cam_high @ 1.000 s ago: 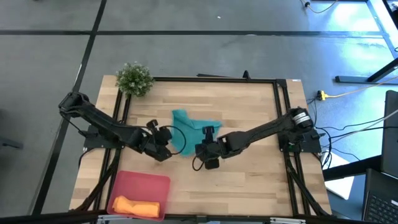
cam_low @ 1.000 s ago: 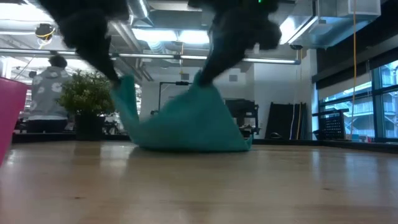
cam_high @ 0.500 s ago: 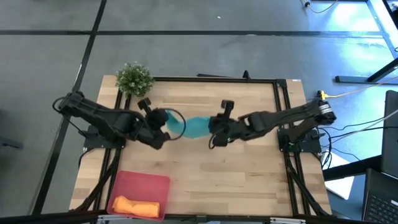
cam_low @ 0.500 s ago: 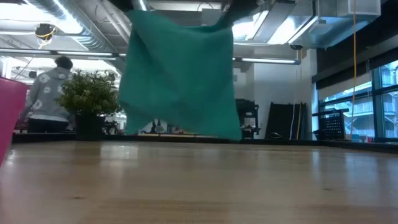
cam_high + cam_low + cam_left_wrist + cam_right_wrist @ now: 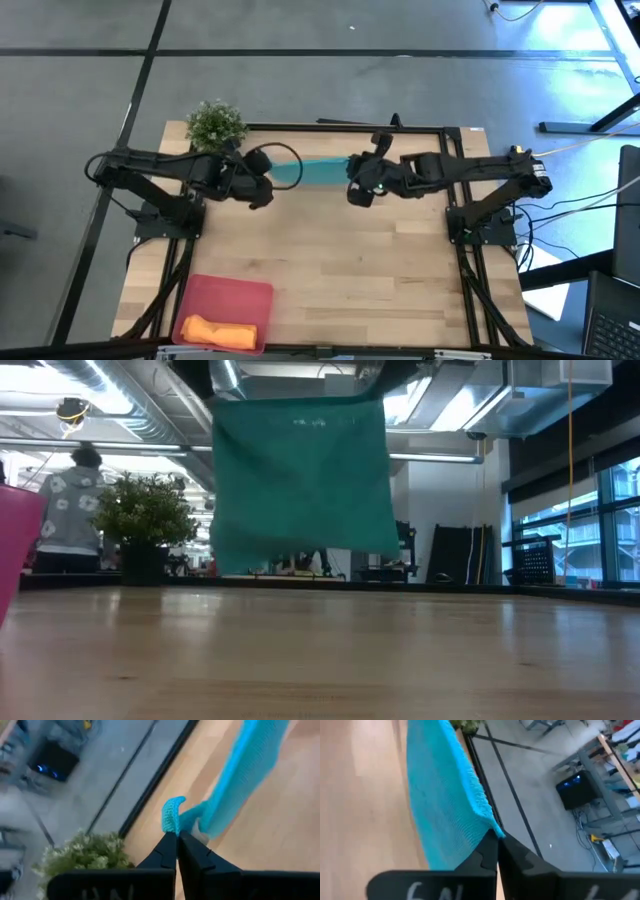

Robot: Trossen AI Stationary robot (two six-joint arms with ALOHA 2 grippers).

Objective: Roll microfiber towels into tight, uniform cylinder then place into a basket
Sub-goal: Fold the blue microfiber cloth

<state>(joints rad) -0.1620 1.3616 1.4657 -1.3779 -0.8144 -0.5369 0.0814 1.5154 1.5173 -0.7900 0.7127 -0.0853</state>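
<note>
The teal towel [image 5: 315,171] hangs spread out above the table's far half, stretched between both grippers; in the low view the teal towel [image 5: 303,485] is a flat sheet with its lower edge clear of the tabletop. My left gripper [image 5: 268,178] is shut on its left top corner, my right gripper [image 5: 352,180] on its right top corner. The orange towel [image 5: 218,330], rolled, lies in the pink basket [image 5: 232,296] at the near left. My left gripper pinches the towel's top left corner [image 5: 172,817] between its two fingertips, a small tuft sticking out past them. The towel hangs below, clear of the table. My right gripper pinches the towel's top right corner [image 5: 492,827] between its two fingertips. The top edge runs nearly straight toward the other gripper, and the sheet hangs free below.
A small green potted plant [image 5: 216,127] stands at the table's far left corner, close to my left gripper. A black frame [image 5: 452,170] runs along the table's edges. The near half of the wooden table [image 5: 380,270] lies bare except for the pink basket. A person [image 5: 68,510] stands in the room behind.
Both grippers have risen and gone toward the table's far edge, moving apart, each still shut on a corner. The teal towel, which lay crumpled with its lower part on the table, has been lifted clear and spread out into a flat hanging sheet.
</note>
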